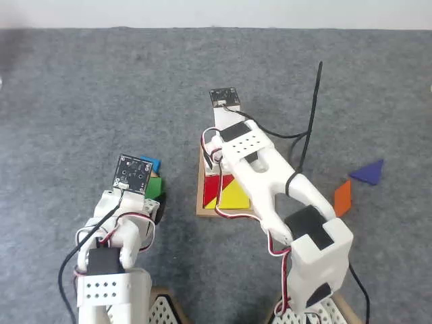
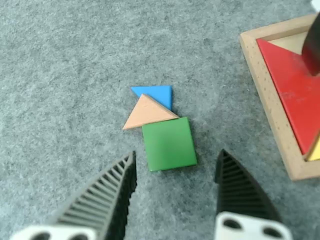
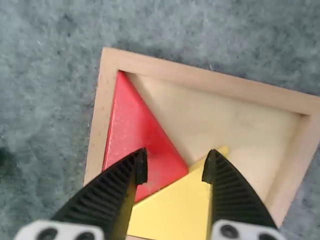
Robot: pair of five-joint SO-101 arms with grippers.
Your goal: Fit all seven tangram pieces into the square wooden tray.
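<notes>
The left jaws hang released and empty, one on each side of the green square (image 2: 169, 143), above it and not touching. The right jaws are also released and empty, poised over the tray (image 3: 200, 77) where the red triangle (image 3: 132, 135) meets the yellow triangle (image 3: 175, 207).

The green square lies flat on the grey counter (image 1: 101, 88), left of the tray. A tan triangle (image 2: 147, 114) touches its far edge, and a blue triangle (image 2: 156, 93) touches the tan one beyond that. The square looks like a thin, painted wooden tile with crisp edges. It is probably light and stiff, with a smooth top face that gives no purchase. The best hold is likely across two opposite side edges, with the jaws pressed low into the nap of the counter. A pinch on the sides away from the tan triangle should keep from dragging that neighbour along. A tile this shallow could tip or pop out if pinched off-centre.

In the tray, the red triangle sits against the left wall and the yellow one along the near wall. The far and right parts are bare wood. Well to the right, an orange parallelogram (image 1: 343, 197) and a dark blue triangle (image 1: 369, 172) lie near each other, so five pieces are not yet placed.
</notes>
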